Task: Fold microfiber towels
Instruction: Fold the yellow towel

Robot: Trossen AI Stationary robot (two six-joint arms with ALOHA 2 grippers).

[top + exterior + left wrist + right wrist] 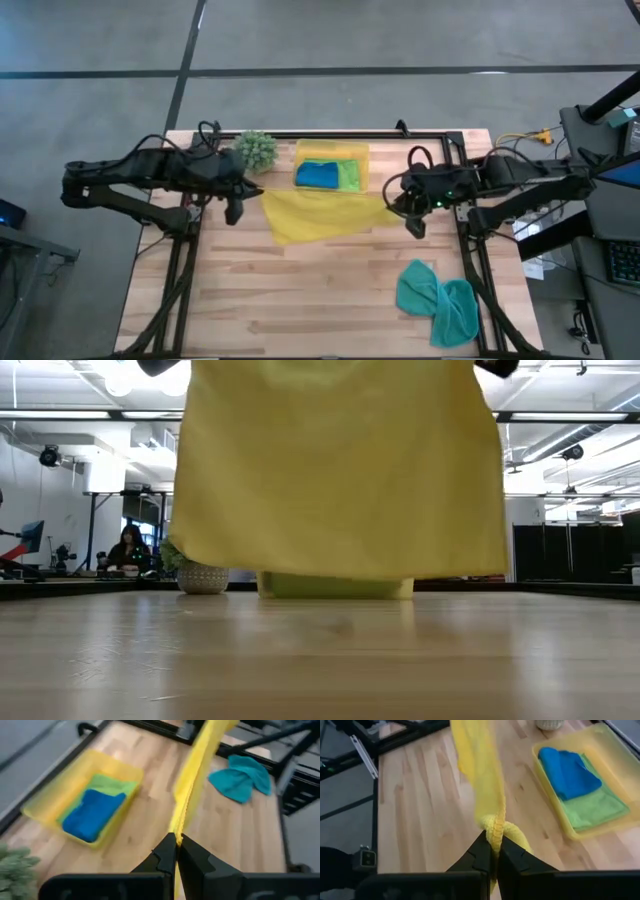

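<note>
The yellow towel point(322, 216) is held stretched in the air between both arms, above the counter point(300, 300), so that it hangs flat and can be laid down or folded evenly. At its left corner, the left gripper point(236, 203) is seen with fingers point(162, 856) pinched fully shut on the cloth edge. Just behind the hanging towel, a yellow tray point(361, 152) is placed at the far edge of the counter, and the blue towel point(317, 174) and green towel point(350, 176) are kept folded in it, seemingly as finished work. At the right corner, the right gripper point(411, 218) is likewise clamped shut on the yellow cloth. Nearer the front right, the teal towel point(440, 301) is left crumpled on the counter, apparently awaiting its turn.
</note>
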